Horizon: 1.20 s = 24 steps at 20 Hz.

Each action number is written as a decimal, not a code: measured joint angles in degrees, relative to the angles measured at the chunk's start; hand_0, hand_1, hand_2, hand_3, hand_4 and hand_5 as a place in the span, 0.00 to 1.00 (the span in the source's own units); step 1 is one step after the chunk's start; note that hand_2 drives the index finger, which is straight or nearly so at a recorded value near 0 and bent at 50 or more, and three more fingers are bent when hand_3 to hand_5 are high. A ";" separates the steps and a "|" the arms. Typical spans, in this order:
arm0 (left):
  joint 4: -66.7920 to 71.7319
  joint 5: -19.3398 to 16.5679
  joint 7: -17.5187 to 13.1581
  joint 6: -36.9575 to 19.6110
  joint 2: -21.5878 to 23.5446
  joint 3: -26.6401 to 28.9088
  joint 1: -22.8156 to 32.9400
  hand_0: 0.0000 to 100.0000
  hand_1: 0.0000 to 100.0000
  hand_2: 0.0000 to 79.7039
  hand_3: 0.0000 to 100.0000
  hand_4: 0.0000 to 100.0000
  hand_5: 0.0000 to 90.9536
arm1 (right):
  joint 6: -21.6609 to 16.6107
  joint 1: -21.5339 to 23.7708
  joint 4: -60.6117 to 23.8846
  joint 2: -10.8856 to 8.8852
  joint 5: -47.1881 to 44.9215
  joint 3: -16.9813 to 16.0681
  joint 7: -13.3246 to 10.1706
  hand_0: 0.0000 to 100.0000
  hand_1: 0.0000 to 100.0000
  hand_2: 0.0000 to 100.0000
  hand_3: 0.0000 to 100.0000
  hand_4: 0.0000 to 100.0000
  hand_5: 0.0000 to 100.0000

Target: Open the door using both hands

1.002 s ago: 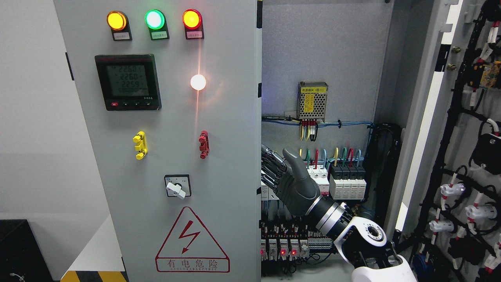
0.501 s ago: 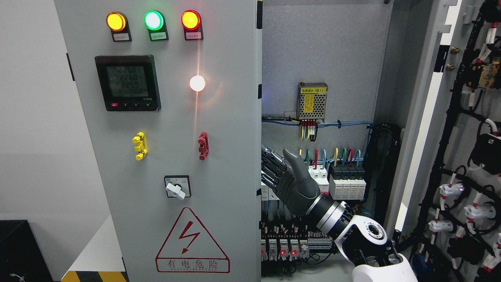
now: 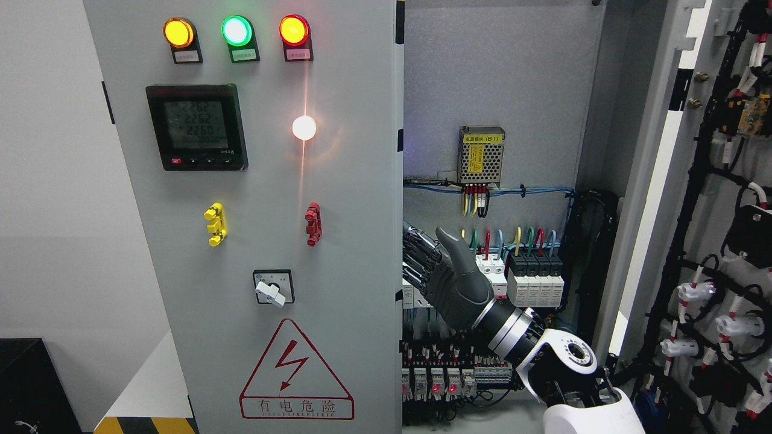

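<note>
The grey left cabinet door carries three lamps, a meter and a rotary switch, and stands nearly shut. My right hand comes in from the lower right, inside the open cabinet at mid height. Its fingers point left and pass behind the left door's right edge, so their tips are hidden. The thumb stands up, spread away from the door, and holds nothing. The right door is swung wide open at the picture's right. My left arm does not show.
Inside the cabinet, breakers, coloured wires and a power supply sit just behind my hand. Relays with red lights fill the lower rows. Wiring and white connectors cover the open right door. A black box stands lower left.
</note>
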 measured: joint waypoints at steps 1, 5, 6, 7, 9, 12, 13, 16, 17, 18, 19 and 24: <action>0.00 0.00 0.00 0.00 0.00 0.00 0.00 0.00 0.00 0.00 0.00 0.00 0.00 | 0.00 -0.07 0.05 0.00 0.01 -0.04 0.21 0.19 0.00 0.00 0.00 0.00 0.00; 0.00 0.00 0.00 -0.32 0.00 0.00 0.00 0.00 0.00 0.00 0.00 0.00 0.00 | 0.00 -0.31 0.20 0.00 0.01 -0.11 0.67 0.19 0.00 0.00 0.00 0.00 0.00; 0.00 0.00 0.00 -0.33 0.00 0.00 0.00 0.00 0.00 0.00 0.00 0.00 0.00 | 0.00 -0.35 0.22 0.00 0.00 -0.11 0.68 0.19 0.00 0.00 0.00 0.00 0.00; 0.00 0.00 0.00 -0.35 0.00 0.00 0.00 0.00 0.00 0.00 0.00 0.00 0.00 | 0.00 -0.39 0.25 0.00 -0.01 -0.08 0.72 0.19 0.00 0.00 0.00 0.00 0.00; 0.00 0.00 0.00 -0.39 0.00 0.00 0.00 0.00 0.00 0.00 0.00 0.00 0.00 | 0.00 -0.49 0.30 0.00 -0.02 0.05 0.74 0.19 0.00 0.00 0.00 0.00 0.00; 0.00 0.00 0.00 -0.41 0.00 0.00 0.00 0.00 0.00 0.00 0.00 0.00 0.00 | -0.12 -0.59 0.36 -0.01 -0.03 0.28 0.74 0.19 0.00 0.00 0.00 0.00 0.00; 0.00 0.00 0.00 -0.41 0.00 0.00 0.00 0.00 0.00 0.00 0.00 0.00 0.00 | -0.14 -0.61 0.39 -0.01 -0.03 0.36 0.74 0.19 0.00 0.00 0.00 0.00 0.00; 0.00 0.00 0.00 -0.41 0.00 0.00 0.00 0.00 0.00 0.00 0.00 0.00 0.00 | -0.18 -0.68 0.43 -0.01 -0.04 0.56 0.74 0.19 0.00 0.00 0.00 0.00 0.00; 0.00 0.00 0.00 -0.42 0.00 0.00 0.00 0.00 0.00 0.00 0.00 0.00 0.00 | -0.19 -0.71 0.44 -0.01 -0.05 0.62 0.75 0.19 0.00 0.00 0.00 0.00 0.00; 0.00 0.00 0.00 -0.42 0.00 0.00 0.00 0.00 0.00 0.00 0.00 0.00 0.00 | -0.19 -0.72 0.44 -0.01 -0.05 0.70 0.75 0.19 0.00 0.00 0.00 0.00 0.00; 0.00 0.00 0.00 -0.42 0.00 0.00 0.00 0.00 0.00 0.00 0.00 0.00 0.00 | -0.19 -0.73 0.44 0.00 -0.05 0.83 1.31 0.19 0.00 0.00 0.00 0.00 0.00; -0.02 0.00 -0.01 -0.50 0.00 0.00 -0.03 0.00 0.00 0.00 0.00 0.00 0.00 | -0.13 -0.77 0.43 0.01 -0.05 4.36 1.64 0.19 0.00 0.00 0.00 0.00 0.00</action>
